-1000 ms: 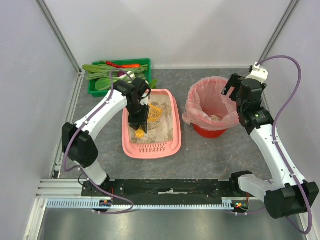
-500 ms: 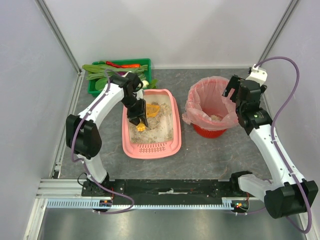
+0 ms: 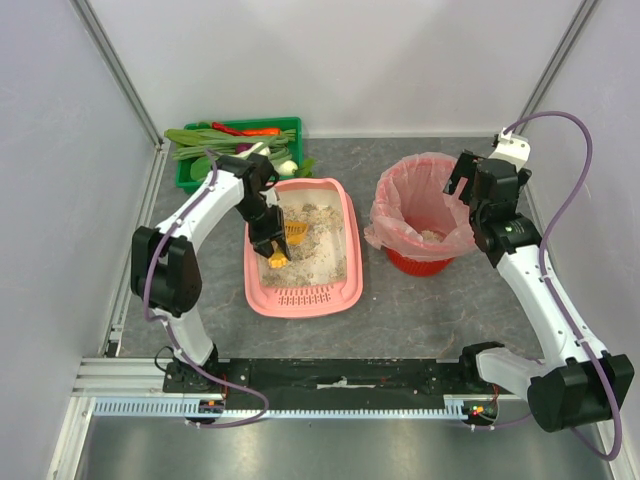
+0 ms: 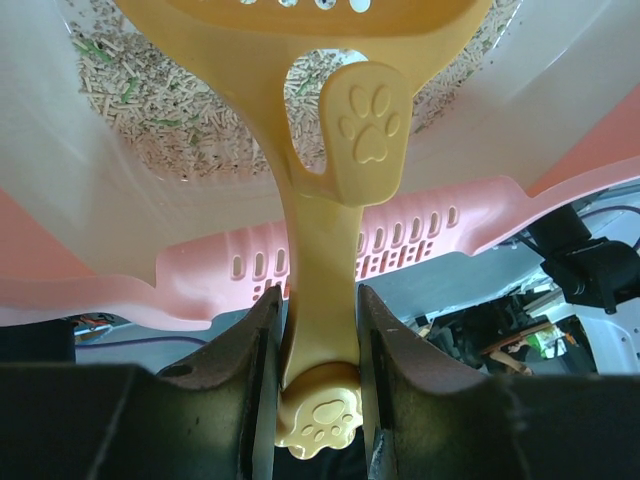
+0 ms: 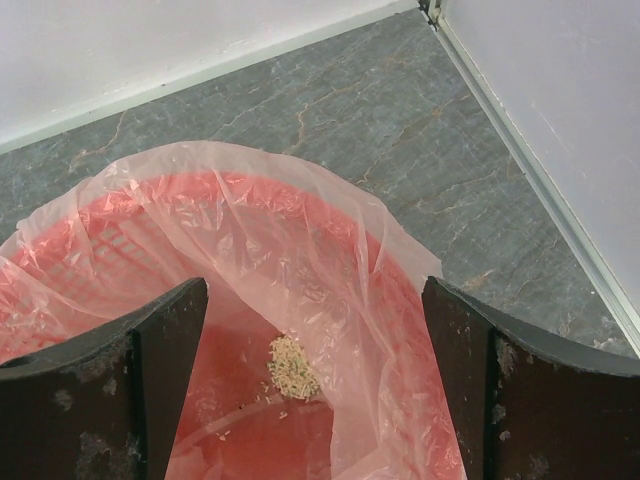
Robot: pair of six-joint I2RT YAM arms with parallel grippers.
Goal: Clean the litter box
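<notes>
The pink litter box point(image 3: 345, 290) lies left of centre with grey-beige litter and a slotted ledge at its near end; it also shows in the left wrist view point(image 4: 420, 230). My left gripper point(image 3: 268, 243) is shut on the handle of a yellow litter scoop point(image 4: 320, 300), whose head point(image 3: 296, 232) rests down in the litter. My right gripper point(image 3: 462, 180) is open and empty, hovering over the red bin point(image 3: 405, 261) lined with a pink bag point(image 5: 290, 240). A small pile of litter point(image 5: 292, 366) lies at the bag's bottom.
A green crate point(image 3: 190, 180) of vegetables stands behind the litter box at the back left. White walls and metal frame rails close in the grey table on three sides. The arm bases sit on a black rail at the near edge.
My left gripper has lowered and drawn slightly nearer and left, bringing the scoop down into the litter. The right arm has barely moved.
</notes>
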